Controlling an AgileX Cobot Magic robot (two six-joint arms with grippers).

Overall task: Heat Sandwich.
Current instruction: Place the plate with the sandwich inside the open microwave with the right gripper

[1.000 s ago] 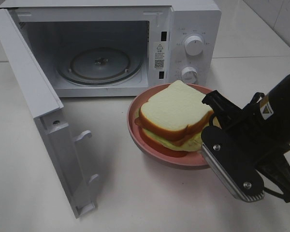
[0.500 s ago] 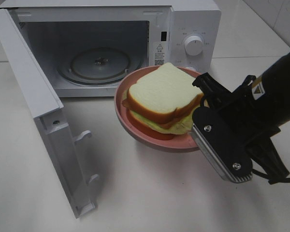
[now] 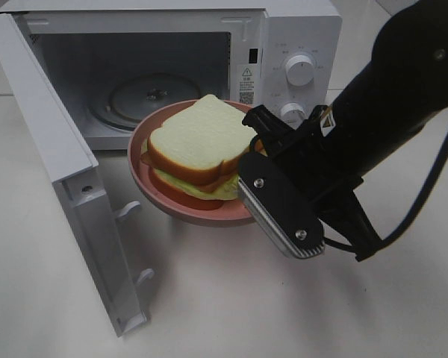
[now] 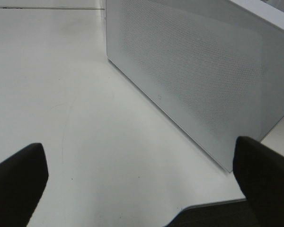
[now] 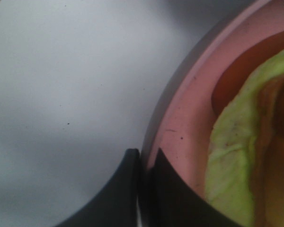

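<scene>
Bright, even overhead light; soft shadows; right wrist close-up blurred.

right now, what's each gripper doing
left gripper: open, holding nothing
right gripper: shut on the rim of the pink plate, which carries the sandwich

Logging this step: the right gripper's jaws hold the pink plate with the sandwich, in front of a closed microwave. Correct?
No: the microwave door is open, as the exterior high view shows. The right gripper does hold the pink plate with the sandwich.
</scene>
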